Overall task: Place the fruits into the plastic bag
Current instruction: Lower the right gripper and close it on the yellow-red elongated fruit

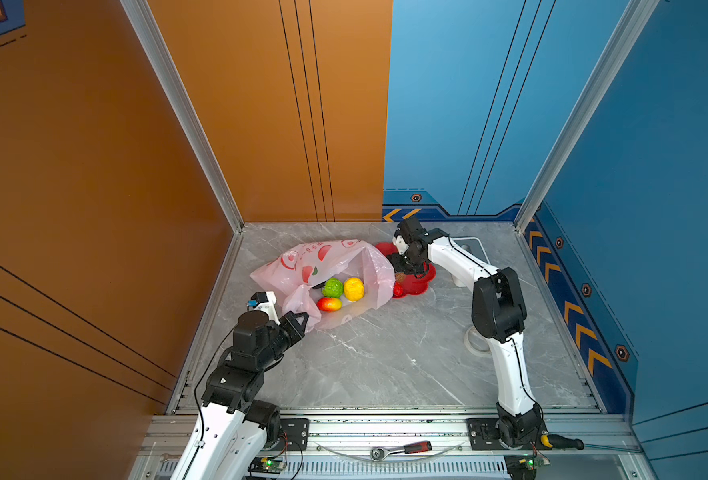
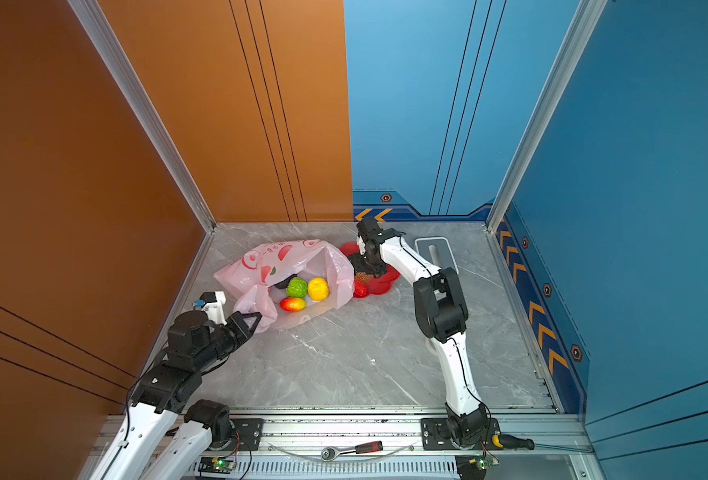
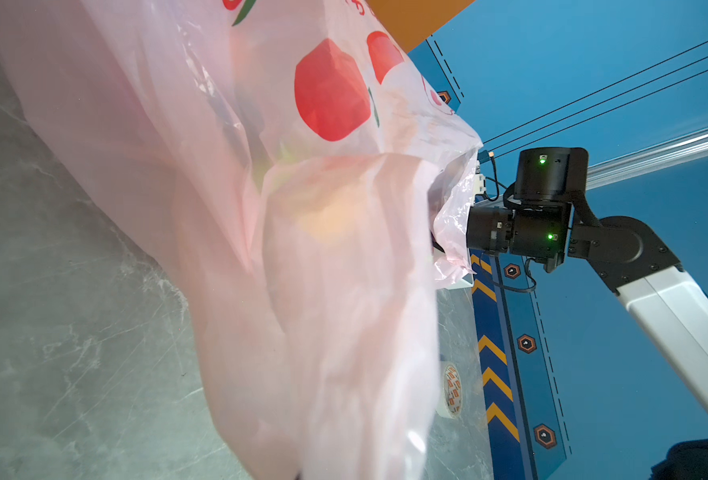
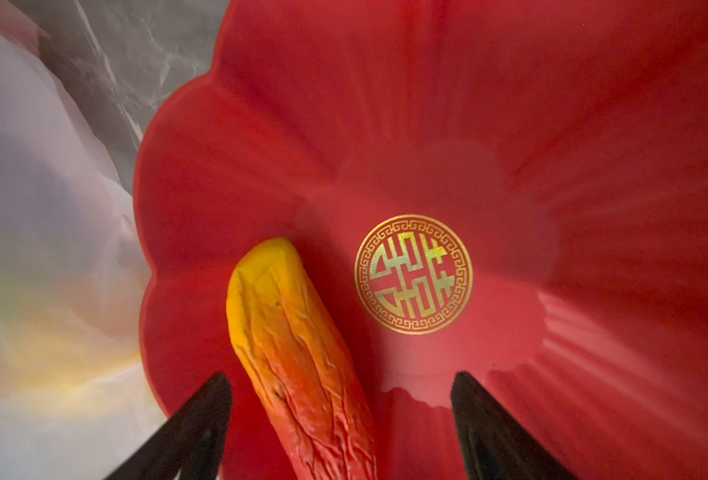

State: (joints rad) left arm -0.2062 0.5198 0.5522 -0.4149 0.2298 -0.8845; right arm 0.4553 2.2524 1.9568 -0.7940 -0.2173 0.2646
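We see the plastic bag [image 1: 327,257] lying on the left rear part of the marble table [image 1: 385,353], its mouth gaping toward the front. In both top views three fruits show inside it. A green round fruit [image 1: 333,287] and a lemon [image 1: 353,289] sit side by side, and a yellow-red mango [image 1: 329,304] lies just in front of them. A dark fruit [image 2: 281,285] is half hidden under the bag's upper fold, beside the green one.

The left gripper [image 1: 304,321] is pinched tight on the bag's near edge, with crumpled pink film bunched at its tips. In the left wrist view that film fills most of the frame, so the fingers themselves do not show there.

Just right of the bag sits the red dish [image 1: 416,282], touching or slightly tucked under the bag's side (we cannot tell which). The right gripper [image 4: 342,380] hangs low over it with its jaws spread wide. In the right wrist view its black fingers [image 4: 202,415] stand on either side of a wrinkled mango [image 4: 286,324]. That mango lies in the dish beside a gold emblem [image 4: 413,274], and neither finger presses on it. A red fruit [image 1: 398,289] rests at the dish's rim nearest the bag.
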